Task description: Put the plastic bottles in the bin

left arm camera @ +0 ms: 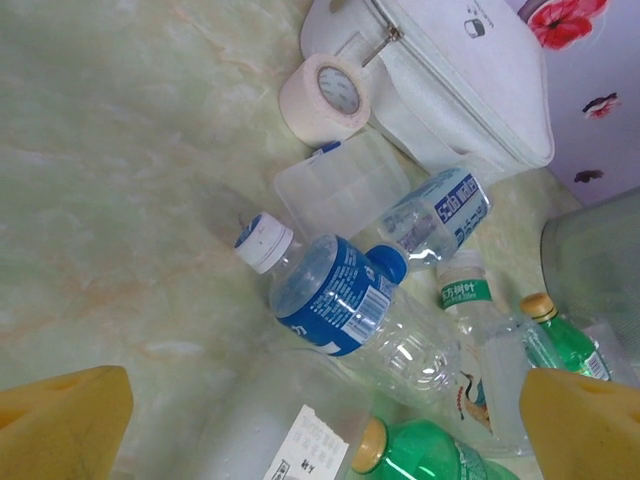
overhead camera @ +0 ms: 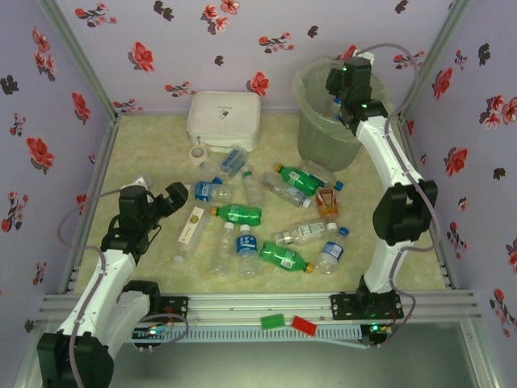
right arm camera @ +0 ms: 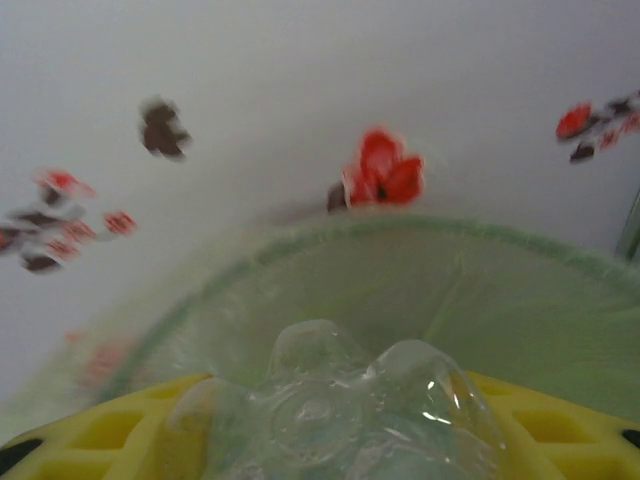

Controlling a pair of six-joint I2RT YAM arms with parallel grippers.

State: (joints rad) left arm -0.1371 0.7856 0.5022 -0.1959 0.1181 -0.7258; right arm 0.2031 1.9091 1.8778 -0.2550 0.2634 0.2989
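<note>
Plastic bottles (overhead camera: 246, 245) lie scattered across the middle of the pale marbled table (overhead camera: 145, 153). Green ones with orange caps are mixed among clear ones with blue labels, most on their sides and several touching. One clear bottle (right arm camera: 340, 410) is off the table. The right gripper (overhead camera: 343, 93) hangs over the mouth of the bin (overhead camera: 323, 137) in the far right corner. In the right wrist view its yellow fingers (right arm camera: 100, 430) are clamped on that bottle, whose lumpy base points toward the bin's bag-lined rim (right arm camera: 450, 235). The left gripper (overhead camera: 174, 198) hovers low at the left side of the pile, jaws spread wide and holding nothing. In its wrist view a blue-labelled bottle (left arm camera: 335, 300) with a white cap lies on the table beyond the fingertips (left arm camera: 60, 425), with a green bottle (left arm camera: 420, 450) just beside it. Farther back, a tape roll (left arm camera: 325, 95) sits against a white box (left arm camera: 450, 80).
</note>
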